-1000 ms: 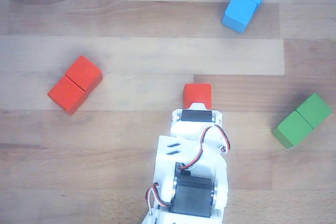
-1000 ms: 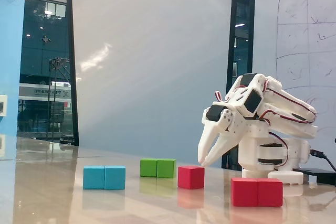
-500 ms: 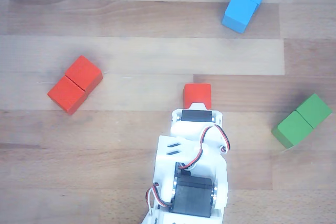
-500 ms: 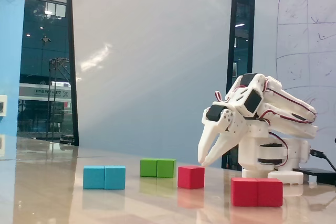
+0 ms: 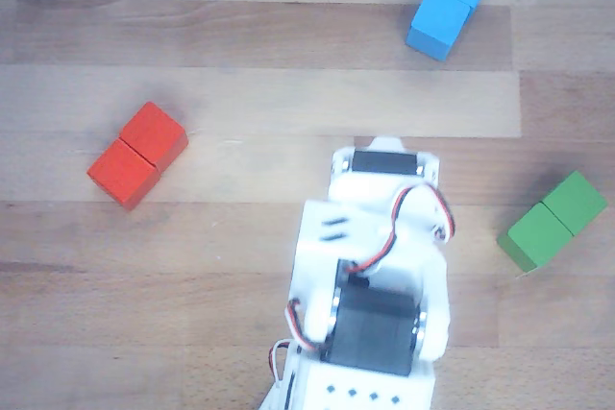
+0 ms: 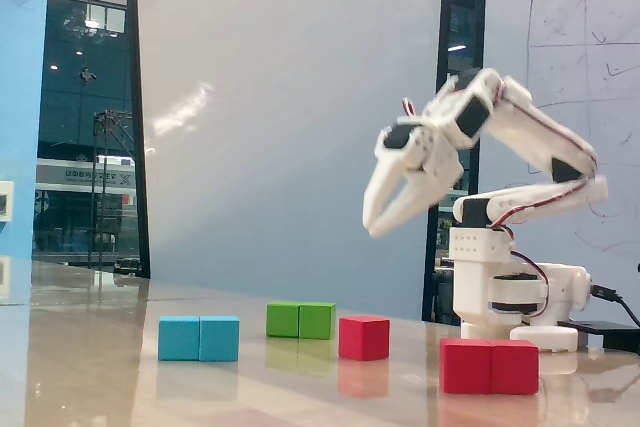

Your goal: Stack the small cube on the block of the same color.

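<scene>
1. The white two-finger gripper [image 6: 372, 227] has risen from beside the small red wooden cube [image 6: 363, 337] to mid-frame in the fixed view — fingers closed together, empty.
2. The cube stays on the glossy table [image 6: 100, 367], lower centre, ungrasped.
3. The long grooved red block [image 6: 489, 366] lies lower right — stacking has yet to start.
</scene>
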